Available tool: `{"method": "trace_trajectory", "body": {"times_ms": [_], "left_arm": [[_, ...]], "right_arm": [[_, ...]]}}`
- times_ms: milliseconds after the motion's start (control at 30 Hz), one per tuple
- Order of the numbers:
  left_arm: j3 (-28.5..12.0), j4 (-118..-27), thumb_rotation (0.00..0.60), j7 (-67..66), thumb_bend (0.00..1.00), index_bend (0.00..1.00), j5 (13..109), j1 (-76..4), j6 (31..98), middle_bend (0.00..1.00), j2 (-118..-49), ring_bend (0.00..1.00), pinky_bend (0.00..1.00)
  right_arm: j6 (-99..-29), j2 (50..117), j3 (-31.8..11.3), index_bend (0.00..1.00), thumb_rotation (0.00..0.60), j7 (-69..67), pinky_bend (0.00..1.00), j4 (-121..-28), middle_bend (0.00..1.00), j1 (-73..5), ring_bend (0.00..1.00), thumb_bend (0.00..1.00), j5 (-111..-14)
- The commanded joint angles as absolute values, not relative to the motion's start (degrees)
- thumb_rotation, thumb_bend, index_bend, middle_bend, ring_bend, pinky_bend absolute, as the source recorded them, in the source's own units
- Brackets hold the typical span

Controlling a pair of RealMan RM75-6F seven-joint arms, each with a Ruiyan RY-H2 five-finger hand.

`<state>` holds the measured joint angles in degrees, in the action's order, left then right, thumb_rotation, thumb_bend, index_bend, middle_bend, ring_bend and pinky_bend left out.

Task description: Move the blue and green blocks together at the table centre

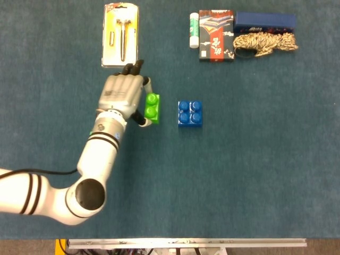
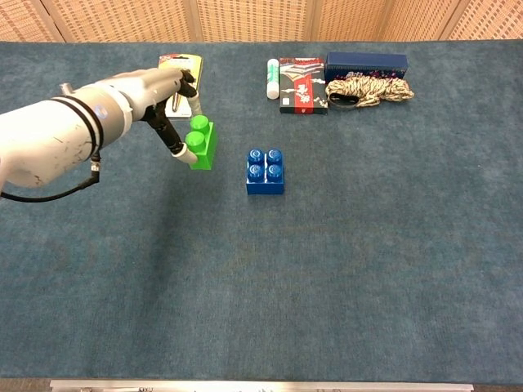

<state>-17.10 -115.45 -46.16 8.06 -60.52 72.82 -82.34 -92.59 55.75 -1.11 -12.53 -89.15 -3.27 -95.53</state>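
One gap remains: my left hand (image 1: 123,97) pinches the green block (image 1: 152,108), long axis toward the bench's far edge, just left of the blue block (image 1: 189,113) at centre.

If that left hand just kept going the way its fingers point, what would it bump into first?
Probably the tool pack: the left hand's fingers point up-table toward its lower edge. Height is unclear, so it might pass above it.
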Motion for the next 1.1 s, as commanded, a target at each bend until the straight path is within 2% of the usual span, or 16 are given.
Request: {"method": "trace_trajectory", "body": {"times_ms": [33, 533, 1100], "left_arm": [[-17.62, -114.15, 0.600, -46.10, 0.13, 0.49, 8.18, -61.66, 74.10, 0.00, -84.57, 0.00, 0.19], [-20.66, -109.98, 0.600, -43.85, 0.13, 0.51, 6.05, -63.06, 74.59, 0.01, -89.45, 0.00, 0.19], [-20.43, -106.00, 0.600, -43.92, 0.13, 0.53, 7.46, -63.49, 77.57, 0.01, -95.75, 0.00, 0.19]], "right_arm": [[-92.87, 55.58, -1.19, 0.28, 0.600, -12.96, 0.03, -89.06, 0.15, -3.09, 0.00, 0.04, -95.40], [-93.56, 54.94, -1.53, 0.28, 0.600, -14.65, 0.03, -88.86, 0.15, -2.57, 0.00, 0.04, -94.88], [-92.89, 52.31, -2.33, 0.28, 0.600, -16.28, 0.03, -90.58, 0.15, -1.11, 0.00, 0.04, -90.57]]}}
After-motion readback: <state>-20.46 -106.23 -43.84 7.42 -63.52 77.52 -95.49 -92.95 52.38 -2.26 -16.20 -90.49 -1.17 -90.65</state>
